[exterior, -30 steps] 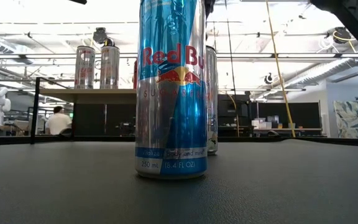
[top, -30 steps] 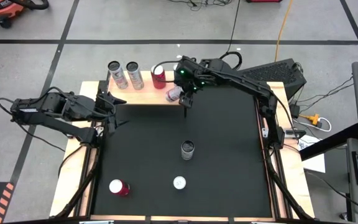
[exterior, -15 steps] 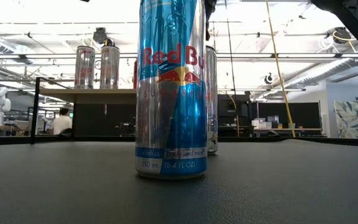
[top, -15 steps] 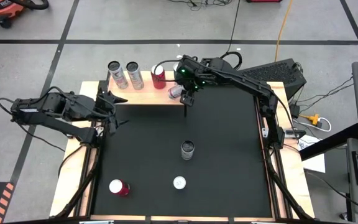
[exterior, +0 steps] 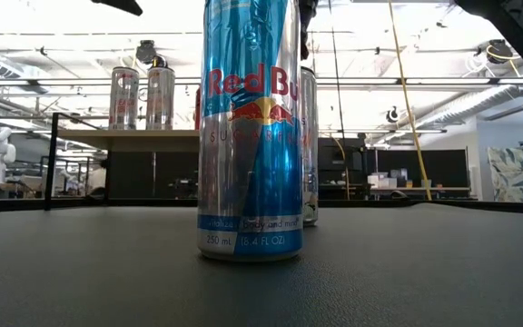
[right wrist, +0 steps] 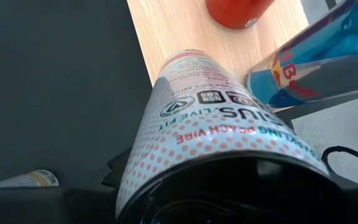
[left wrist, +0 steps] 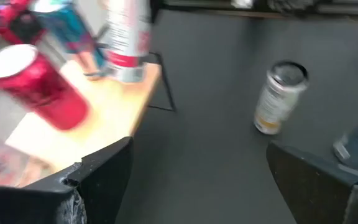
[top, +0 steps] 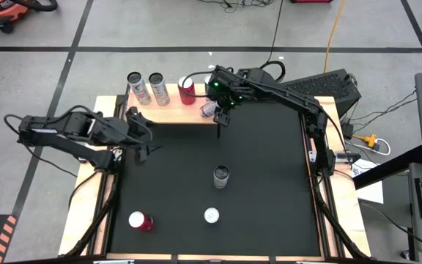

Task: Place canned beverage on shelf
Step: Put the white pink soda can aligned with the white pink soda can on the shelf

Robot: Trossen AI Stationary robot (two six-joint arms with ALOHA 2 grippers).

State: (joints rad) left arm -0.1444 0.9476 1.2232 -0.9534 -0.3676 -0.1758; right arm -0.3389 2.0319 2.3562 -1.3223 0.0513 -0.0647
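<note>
Shelf [top: 168,112], small raised platform with pale unfinished wooden top on thin dark legs, at far edge of black mat-covered tabletop [top: 262,191]. Already standing on it: two tall silver cans [top: 146,89] side by side at left end, slim red can [top: 187,91] just beside them, then a blue-and-silver can.

Right gripper [top: 212,109] over shelf's right end, clamped on white slim can with pink dot pattern [top: 206,110]; can tilted, base low over the wood. Contact with wood not confirmed.

Left gripper [top: 146,136] hanging over mat just off shelf's left end, claw spread wide, nothing between the fingers.

Progress, as judged: four cans shelved, fifth mid-placement and not yet let go. Remaining on mat: grey-topped silver can [top: 221,176] near centre, white-topped can [top: 211,215] and red can [top: 140,221] toward near edge. Roughly halfway.

View differences:
- High view alone gives full count and both arms.
- Right wrist view alone gives held can's lettering, wood directly beyond it, plus a blue-and-silver can [right wrist: 316,68] near shelf edge.
- Left wrist view shows spread fingers [left wrist: 104,177], shelf corner with dark leg.
- Low view blocked by big blue-and-silver Red Bull can [exterior: 249,127] up close; shelf seen side-on behind, grippers only partly visible.
</note>
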